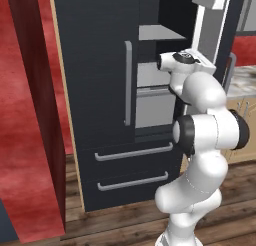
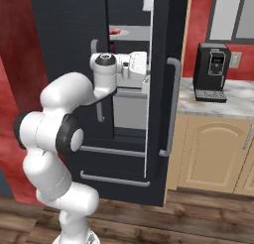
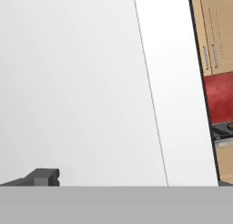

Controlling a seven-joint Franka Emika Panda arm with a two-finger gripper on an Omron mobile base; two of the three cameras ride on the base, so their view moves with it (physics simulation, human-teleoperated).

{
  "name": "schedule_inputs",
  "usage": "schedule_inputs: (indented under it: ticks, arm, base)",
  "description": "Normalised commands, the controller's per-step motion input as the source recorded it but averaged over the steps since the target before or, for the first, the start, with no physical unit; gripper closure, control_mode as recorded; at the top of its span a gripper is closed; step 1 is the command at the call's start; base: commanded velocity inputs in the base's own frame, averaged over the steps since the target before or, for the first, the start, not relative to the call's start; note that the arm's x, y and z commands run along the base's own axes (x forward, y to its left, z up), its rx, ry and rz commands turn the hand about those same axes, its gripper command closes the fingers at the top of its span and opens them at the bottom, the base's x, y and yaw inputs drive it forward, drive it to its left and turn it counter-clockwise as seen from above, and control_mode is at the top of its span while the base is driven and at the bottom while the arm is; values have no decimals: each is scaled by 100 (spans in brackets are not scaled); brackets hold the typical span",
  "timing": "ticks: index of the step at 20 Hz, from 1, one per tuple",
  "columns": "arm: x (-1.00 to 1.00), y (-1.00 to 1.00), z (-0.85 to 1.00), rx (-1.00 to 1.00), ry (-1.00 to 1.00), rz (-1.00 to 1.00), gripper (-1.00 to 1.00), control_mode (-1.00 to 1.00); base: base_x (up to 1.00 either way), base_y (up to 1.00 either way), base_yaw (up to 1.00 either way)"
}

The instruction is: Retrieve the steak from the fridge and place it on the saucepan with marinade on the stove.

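The steak [image 2: 114, 31] shows as a small pink-red patch on a pale plate on an upper shelf inside the fridge [image 2: 69, 34], near the top centre of the right base view; its long axis can't be made out at this size. It lies above and slightly left of the gripper [image 2: 144, 64], which sits at the edge of the open door gap, pointing right toward the door's pale inner wall. In the hand view that pale wall covers most of the frame, with 1 dark fingertip [image 3: 43, 176] at the lower left. The fingers stand wide apart and hold nothing. By my reading, the hand must rise and turn inward toward the shelf.
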Motion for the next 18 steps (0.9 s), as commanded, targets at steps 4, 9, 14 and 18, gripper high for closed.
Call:
schedule_inputs:
  ticks: [4, 9, 14, 18]
  arm:
    - [0, -45, 0, 0, 0, 0, -100, -100]
    - [0, -38, 0, 0, 0, 0, -100, -100]
    - [0, -36, 0, 0, 0, 0, -100, -100]
    - [0, -35, 0, 0, 0, 0, -100, -100]
  base:
    - [0, 0, 0]
    - [0, 0, 0]
    - [0, 0, 0]
    - [0, 0, 0]
